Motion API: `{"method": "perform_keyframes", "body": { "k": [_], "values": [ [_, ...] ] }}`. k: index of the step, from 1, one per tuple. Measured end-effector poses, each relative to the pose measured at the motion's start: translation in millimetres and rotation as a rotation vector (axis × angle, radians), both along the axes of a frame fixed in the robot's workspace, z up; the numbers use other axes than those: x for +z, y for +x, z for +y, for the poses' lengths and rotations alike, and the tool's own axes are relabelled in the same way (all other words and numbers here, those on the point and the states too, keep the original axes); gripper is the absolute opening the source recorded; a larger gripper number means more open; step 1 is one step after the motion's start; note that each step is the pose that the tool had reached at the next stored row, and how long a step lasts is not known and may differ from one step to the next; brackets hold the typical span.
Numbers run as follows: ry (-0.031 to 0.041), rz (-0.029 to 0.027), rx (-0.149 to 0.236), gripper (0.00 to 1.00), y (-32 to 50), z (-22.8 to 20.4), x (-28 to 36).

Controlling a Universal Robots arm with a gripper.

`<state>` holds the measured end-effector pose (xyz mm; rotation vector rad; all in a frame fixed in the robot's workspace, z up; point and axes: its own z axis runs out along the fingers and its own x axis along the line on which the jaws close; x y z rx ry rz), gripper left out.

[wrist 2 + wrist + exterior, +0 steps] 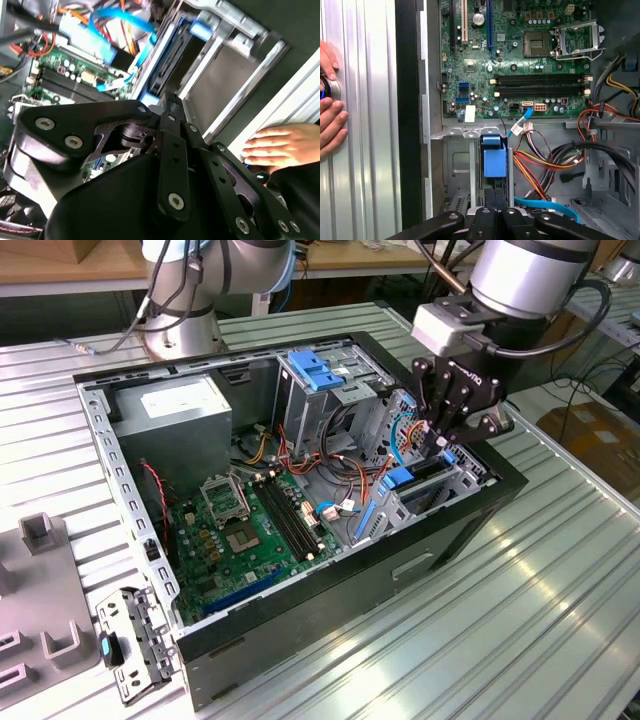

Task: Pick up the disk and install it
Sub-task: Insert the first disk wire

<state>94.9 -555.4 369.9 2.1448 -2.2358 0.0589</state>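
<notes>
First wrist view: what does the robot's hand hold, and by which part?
The hand holds nothing.

Black gripper (438, 440), green motherboard (235, 540), blue bracket (315, 370), grey power supply (180, 412).

Hangs from the exterior view's upper right on a silver arm (525, 275), black gripper (437, 443) pointed straight down, fingers (487, 220) pressed close together, linkages spread wide behind them in both wrist views.
</notes>
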Motion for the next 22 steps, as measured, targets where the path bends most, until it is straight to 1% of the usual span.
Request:
{"method": "perform_keyframes", "body": {
  "k": [3,4,5,6,8,11,14,19,22],
  "values": [
    [-0.0001,0.0000,0.005,0.11,9.6,0.0,0.0],
    [0.0000,0.0001,0.039,0.11,12.1,0.1,0.0],
    [-0.0001,0.0000,0.074,0.11,12.7,0.0,0.0],
    [-0.0001,0.0002,0.091,0.11,13.6,0.0,0.9],
    [0.0001,0.0010,0.109,0.11,15.5,0.1,4.4],
    [0.0003,0.0017,0.121,0.11,18.3,0.4,7.3],
    [-0.0001,0.0024,0.134,0.11,22.9,0.9,8.5],
    [0.0000,0.0029,0.146,0.11,33.8,1.7,8.6],
    [0.0001,0.0030,0.149,0.11,41.8,3.7,8.5]
  ]
}}
